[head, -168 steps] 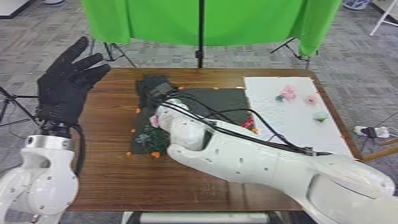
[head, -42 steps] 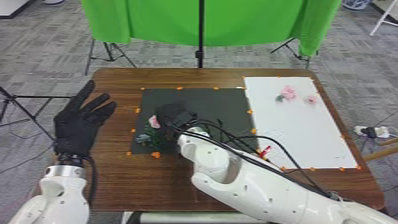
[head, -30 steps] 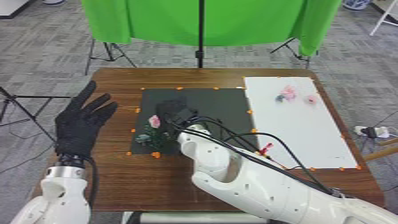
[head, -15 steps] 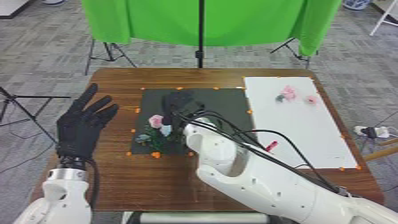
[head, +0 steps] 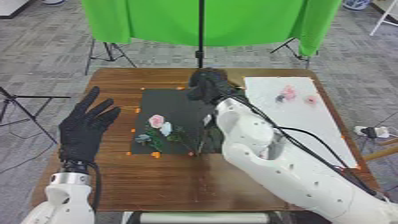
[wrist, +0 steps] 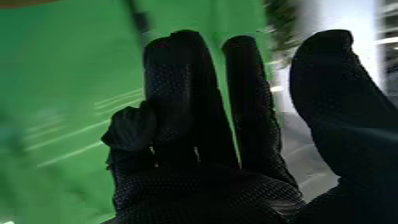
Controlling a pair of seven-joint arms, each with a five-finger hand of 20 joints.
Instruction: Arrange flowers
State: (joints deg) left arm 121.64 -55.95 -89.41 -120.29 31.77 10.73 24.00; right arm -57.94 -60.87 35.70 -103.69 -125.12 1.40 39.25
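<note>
Fingers curled and empty, the right hand (head: 209, 86) hovers at the black mat's (head: 176, 102) far edge. Flowers (head: 156, 121) lie on the mat, the spread, empty left hand (head: 80, 133) alongside.

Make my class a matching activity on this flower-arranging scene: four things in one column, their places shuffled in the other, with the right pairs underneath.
Things
1. Left hand
2. Right hand
3. White sheet
4. Pale blue flower

Places
A. To the right of the dark mat, with pink flowers on it
B. Lying on the dark mat, beside a pink flower
C. To the left of the dark mat
D. By the dark mat's far edge

Right pairs: 1-C, 2-D, 3-A, 4-B
</note>
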